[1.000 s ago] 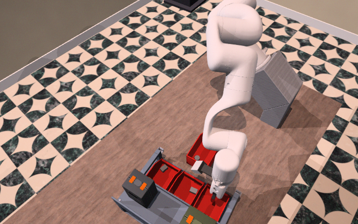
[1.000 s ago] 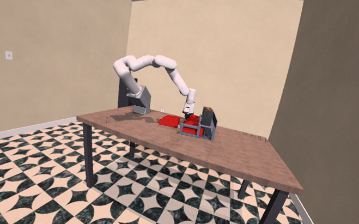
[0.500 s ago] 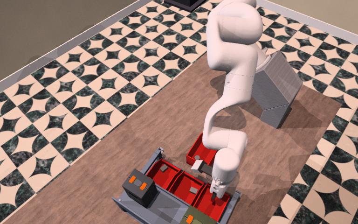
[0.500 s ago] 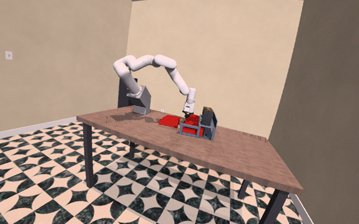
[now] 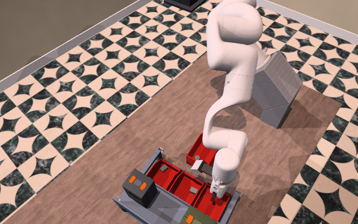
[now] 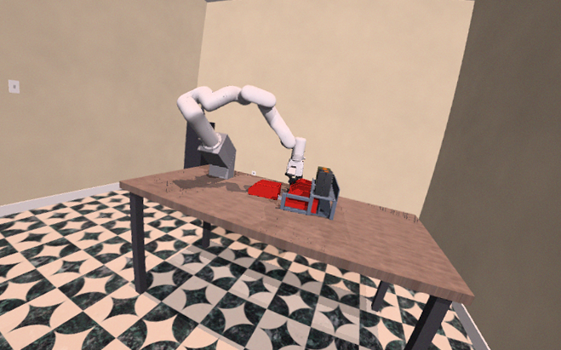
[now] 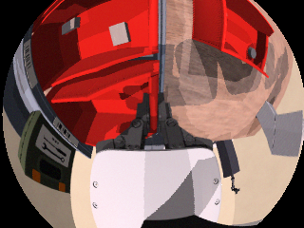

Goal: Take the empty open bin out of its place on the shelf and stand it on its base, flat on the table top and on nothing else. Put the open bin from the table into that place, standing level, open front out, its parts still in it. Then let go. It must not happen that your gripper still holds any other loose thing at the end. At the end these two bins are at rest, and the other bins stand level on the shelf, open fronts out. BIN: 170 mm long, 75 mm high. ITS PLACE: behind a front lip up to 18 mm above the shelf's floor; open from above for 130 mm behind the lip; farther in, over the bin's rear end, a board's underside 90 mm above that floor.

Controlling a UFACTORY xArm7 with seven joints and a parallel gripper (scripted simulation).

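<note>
My gripper [image 5: 213,201] [image 6: 293,181] [image 7: 153,101] points down at the front of the empty red bin [image 5: 206,204] [image 7: 116,106]. Its fingers are shut on that bin's front wall, one on each side of it. The empty bin is in its place at the right end of the shelf row in the top view; whether it is slightly raised cannot be told. The other open red bin [image 5: 194,153] [image 6: 265,190] [image 7: 209,21] stands on the table in front of the shelf, partly hidden by the arm in the top view. A round grey part [image 5: 197,157] [image 7: 252,52] is in it.
Two red bins [image 5: 166,176] [image 5: 184,188] with grey blocks stand beside the empty bin on the grey shelf [image 5: 164,207] [image 6: 309,205]. A dark case [image 5: 140,185] [image 6: 322,183] and an olive case [image 5: 199,217] [image 7: 47,154] stand on the upper board behind.
</note>
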